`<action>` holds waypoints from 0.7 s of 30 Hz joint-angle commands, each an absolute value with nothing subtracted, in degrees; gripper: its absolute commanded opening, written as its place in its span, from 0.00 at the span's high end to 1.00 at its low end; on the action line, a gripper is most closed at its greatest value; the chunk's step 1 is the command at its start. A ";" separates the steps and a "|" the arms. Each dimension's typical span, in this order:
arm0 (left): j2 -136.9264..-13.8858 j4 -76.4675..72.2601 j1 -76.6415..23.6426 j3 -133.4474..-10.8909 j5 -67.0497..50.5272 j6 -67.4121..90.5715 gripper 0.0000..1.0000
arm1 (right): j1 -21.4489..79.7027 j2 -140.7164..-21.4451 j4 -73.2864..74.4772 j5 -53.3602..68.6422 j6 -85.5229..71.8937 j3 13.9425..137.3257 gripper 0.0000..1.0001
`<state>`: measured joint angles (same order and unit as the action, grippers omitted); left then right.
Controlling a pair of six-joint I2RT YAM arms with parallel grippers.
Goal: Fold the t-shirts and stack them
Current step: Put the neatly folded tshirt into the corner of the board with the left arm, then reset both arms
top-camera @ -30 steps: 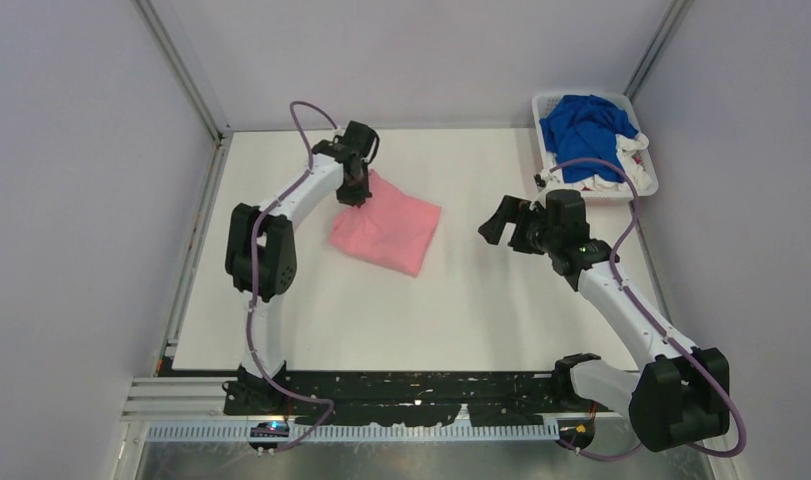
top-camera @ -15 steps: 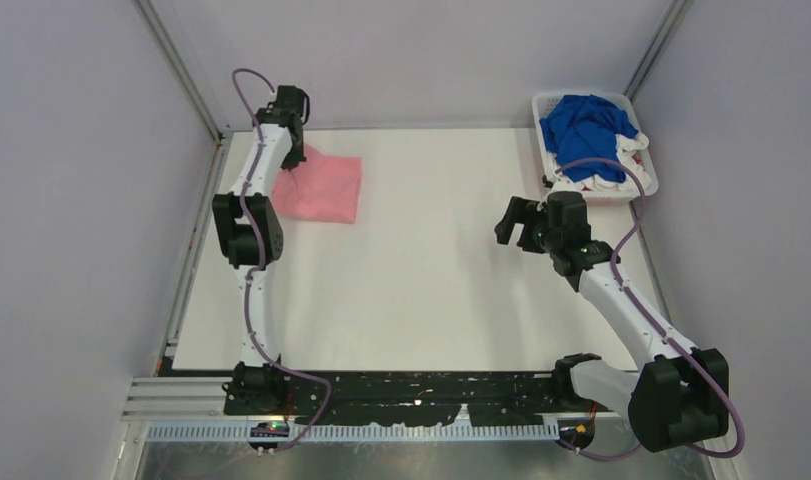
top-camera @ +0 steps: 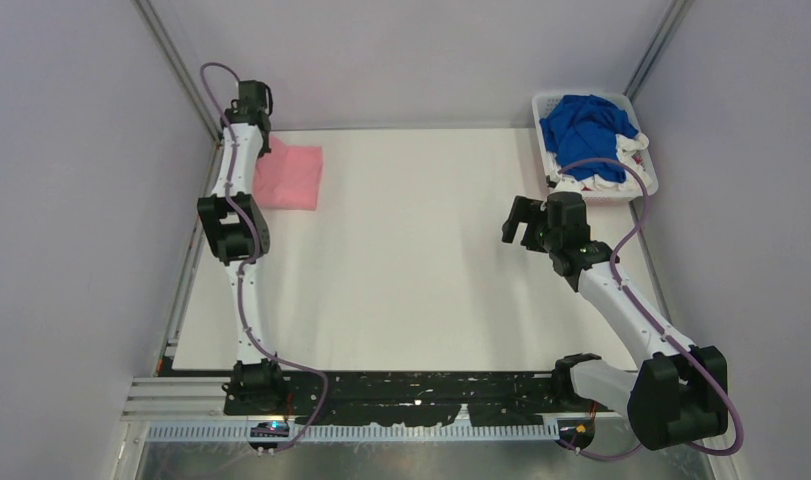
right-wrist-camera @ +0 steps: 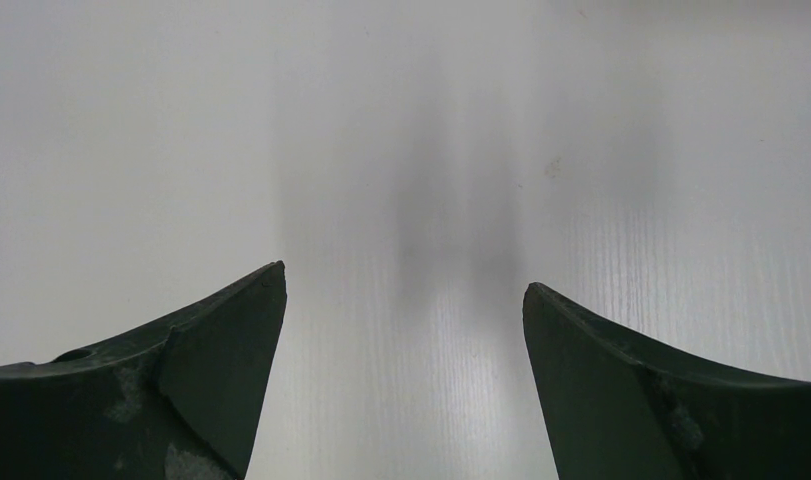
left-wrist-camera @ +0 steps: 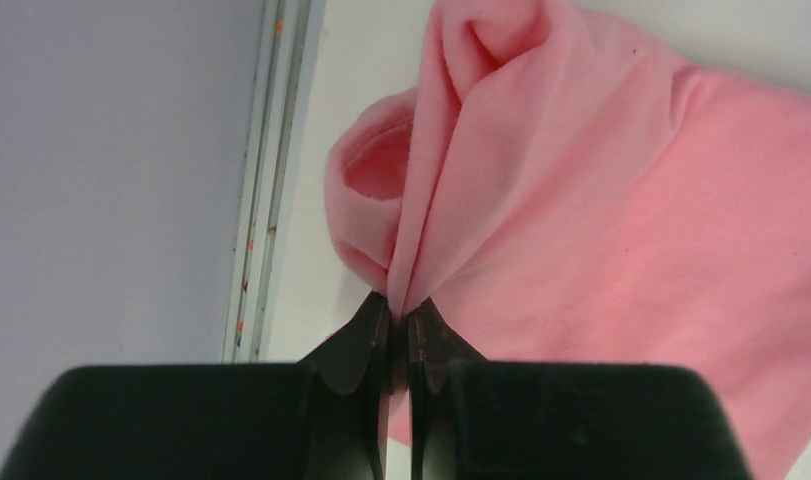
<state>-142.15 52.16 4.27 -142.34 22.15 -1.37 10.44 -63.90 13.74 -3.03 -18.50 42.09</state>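
Dragged by the left claw point(left-wrist-camera: 399, 305), the folded pink t-shirt point(top-camera: 291, 178) has slid into the table's point(top-camera: 431, 290) far left corner. That claw pinches a bunched edge; the right claw point(right-wrist-camera: 403, 290) gapes empty. Light, limp cloth likely handles best by doubled edges.

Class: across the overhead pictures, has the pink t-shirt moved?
Yes. Pinched by the left end effector, the pink t-shirt slid left into the far-left corner of the table, farther from the white basket.
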 commanded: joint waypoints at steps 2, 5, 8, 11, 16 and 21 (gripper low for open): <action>-138.57 45.61 4.12 -141.54 27.12 -4.32 0.57 | 10.27 -63.96 11.16 -4.67 -17.80 41.79 0.05; -138.37 46.29 4.13 -144.04 29.30 -4.18 0.02 | 10.24 -63.86 11.32 -4.54 -17.87 41.86 0.05; -135.57 46.60 3.98 -143.12 29.60 -2.47 0.00 | 10.20 -63.54 11.34 -4.12 -18.07 41.70 0.05; -131.12 47.50 4.04 -140.22 28.43 1.24 0.00 | 10.26 -62.98 11.34 -3.58 -18.28 41.68 0.05; -122.48 50.50 3.97 -133.83 19.74 10.48 0.00 | 10.23 -61.51 11.85 -2.93 -19.29 41.32 0.05; -108.62 48.53 3.07 -116.53 8.53 20.44 0.00 | 10.20 -58.50 11.66 -1.92 -20.62 39.70 0.05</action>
<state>-120.22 50.04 3.90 -127.76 18.13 10.57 10.41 -62.08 13.76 -2.85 -19.05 40.80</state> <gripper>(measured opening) 0.994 0.954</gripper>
